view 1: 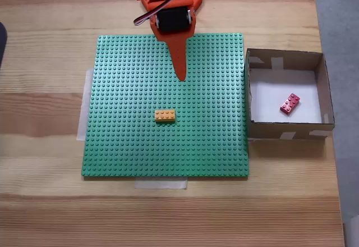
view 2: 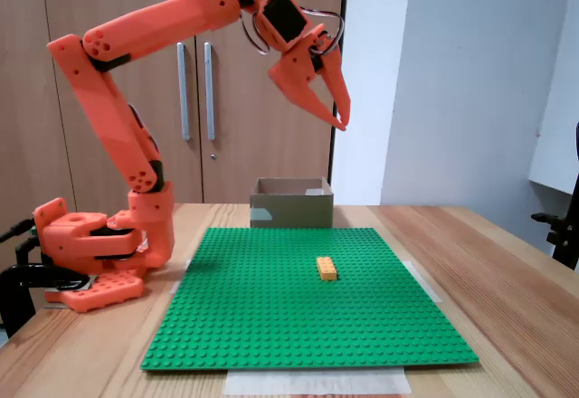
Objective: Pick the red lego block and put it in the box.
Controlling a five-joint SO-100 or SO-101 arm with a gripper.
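Two bricks are showing. One red lego block [view 1: 290,104] is lying tilted on the white floor of the box [view 1: 247,92], toward the right side of it, at the right of a fixed view from above. One orange-yellow brick [view 1: 165,115] is sitting near the middle of the green baseplate [view 1: 123,135], well apart from the box. In a fixed view from the side, that brick [view 2: 326,269] is resting alone on the baseplate [view 2: 271,326], with the single cardboard box [view 2: 291,208] standing behind the plate's far edge.

One orange arm [view 2: 118,99] is reaching up from its base at the left of the side view. Its gripper [view 2: 343,124] is hanging high above the plate, fingers narrowed to a point and holding nothing. From above, the gripper [view 1: 181,77] is pointing down from the upper centre of the frame, over the plate's upper part.

Pale tape strips [view 1: 160,184] are holding the plate to the wooden table [view 1: 50,202]. Nothing is lying between gripper and orange-yellow brick.
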